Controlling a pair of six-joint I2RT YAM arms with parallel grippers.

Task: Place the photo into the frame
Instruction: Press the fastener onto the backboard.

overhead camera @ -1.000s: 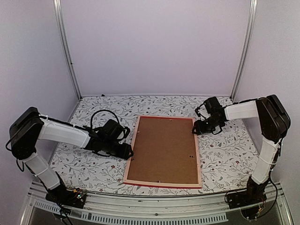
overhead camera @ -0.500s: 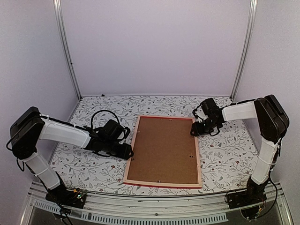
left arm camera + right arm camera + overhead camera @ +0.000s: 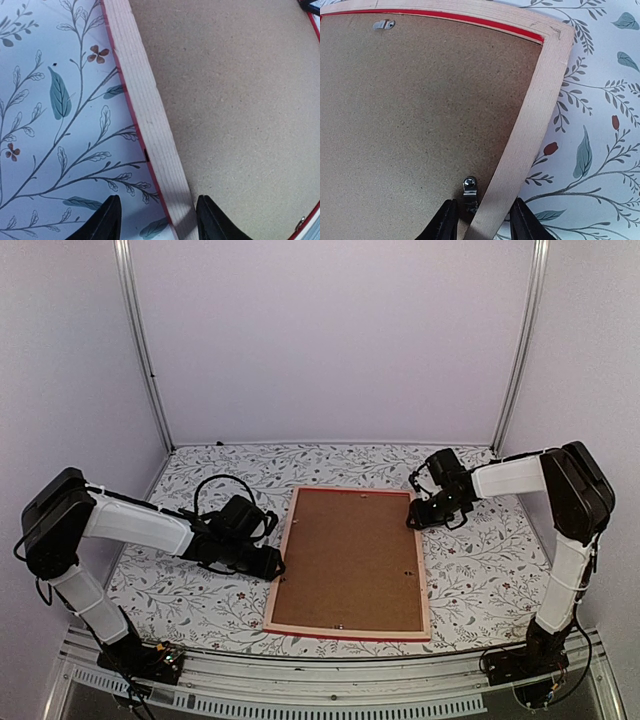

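Plainly, your frame lies face down mid-table with the backing board seated. Photo unseen, so you can't tell whether it's inside. Left gripper gapes astride the left rail. Right gripper straddles the right rail beside a clip; grip unclear.

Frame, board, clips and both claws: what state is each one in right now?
frame: lying face down on the table, pale back up.
backing board: seated inside the frame.
clip: by the right rail, resting on the board.
left gripper: open, straddling the left rail.
right gripper: straddling the right rail; grip unclear.
photo: not visible.
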